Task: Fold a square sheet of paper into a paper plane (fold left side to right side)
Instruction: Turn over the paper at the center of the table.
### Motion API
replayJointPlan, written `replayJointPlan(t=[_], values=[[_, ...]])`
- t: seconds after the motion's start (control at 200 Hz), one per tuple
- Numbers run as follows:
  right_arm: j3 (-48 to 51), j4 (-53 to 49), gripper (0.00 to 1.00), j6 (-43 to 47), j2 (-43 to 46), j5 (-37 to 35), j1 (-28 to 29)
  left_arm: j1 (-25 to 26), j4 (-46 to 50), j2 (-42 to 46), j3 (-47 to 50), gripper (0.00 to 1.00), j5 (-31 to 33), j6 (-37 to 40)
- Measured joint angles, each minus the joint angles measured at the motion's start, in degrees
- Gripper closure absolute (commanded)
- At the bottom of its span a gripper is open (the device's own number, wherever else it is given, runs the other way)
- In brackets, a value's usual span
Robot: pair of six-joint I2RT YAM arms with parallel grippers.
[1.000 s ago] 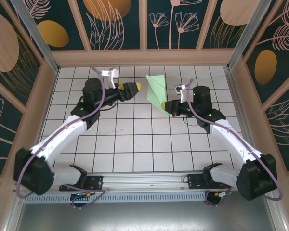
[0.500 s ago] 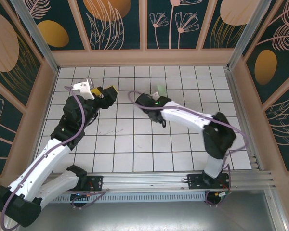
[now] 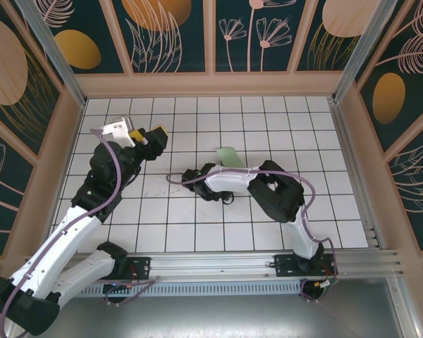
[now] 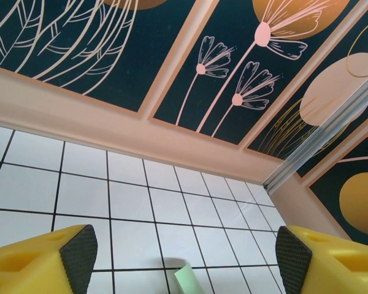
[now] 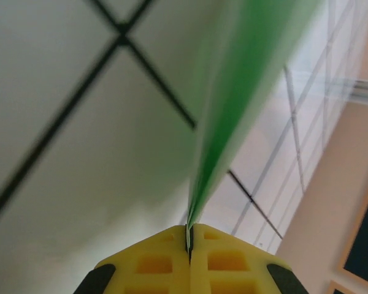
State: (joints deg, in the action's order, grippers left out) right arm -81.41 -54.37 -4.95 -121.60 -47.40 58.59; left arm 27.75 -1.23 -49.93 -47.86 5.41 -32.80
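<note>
Right tool [image 5: 189, 237] clamps the paper plane [image 5: 233, 116] (edge-on), long axis pointing away; left tool [image 4: 185, 254] apart.

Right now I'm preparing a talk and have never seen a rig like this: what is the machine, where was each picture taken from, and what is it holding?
These are two robot arms bolted at the near edge of a white tiled table. The wide picture looks down from a fixed camera above and behind them. The other two pictures come from small cameras on the wrists, so each one sees its own yellow fingers. The left gripper is open and holds nothing, and it points toward the patterned back wall. The right gripper is pinched shut on a thin piece of green paper, which that wrist camera sees edge-on above the tiles. From above, a small part of the paper shows near the table's middle.
</note>
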Motion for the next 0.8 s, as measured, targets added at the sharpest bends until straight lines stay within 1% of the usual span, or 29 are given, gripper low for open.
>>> replayJointPlan(t=[0.16, 0.2, 0.275, 0.38, 0.48, 0.585, 0.691, 0.751, 0.801], values=[[0.00, 1.49, 0.77, 2.19, -0.39, 7.15, 1.01, 0.00, -0.02, -1.29, 0.00, 0.22, -0.57, -0.24], [0.00, 1.68, 0.72, 2.82, -0.39, 8.76, 1.05, 0.00, -0.02, -1.75, 0.00, 0.21, -0.79, -0.44], [0.00, 1.84, 0.61, 3.30, 0.09, 9.44, 0.92, 0.00, -0.07, -2.84, 0.00, 0.20, -1.62, -1.42], [0.22, 2.62, 0.50, 3.34, 2.49, 13.27, 0.50, 0.00, -1.20, -4.70, 0.57, 0.19, -3.65, -3.43], [1.29, 4.28, 0.42, 3.23, 5.66, 17.22, 0.76, 0.00, -2.71, -6.71, 1.40, 0.19, -5.62, -5.42], [4.11, 6.27, 0.35, 2.69, 11.45, 21.44, 0.76, 0.00, -3.28, -8.85, 1.75, 0.19, -7.13, -7.32], [8.94, 10.05, 0.30, 1.64, 20.41, 26.21, 0.24, 0.00, -4.02, -11.37, 1.75, 0.20, -8.81, -8.48], [12.72, 13.51, 0.30, 1.18, 26.95, 29.57, -1.07, 0.00, -5.01, -13.57, 1.70, 0.21, -10.38, -8.87], [15.98, 16.87, 0.28, 0.57, 32.68, 32.70, -3.52, 0.00, -5.90, -16.13, 1.66, 0.23, -12.22, -9.20]])
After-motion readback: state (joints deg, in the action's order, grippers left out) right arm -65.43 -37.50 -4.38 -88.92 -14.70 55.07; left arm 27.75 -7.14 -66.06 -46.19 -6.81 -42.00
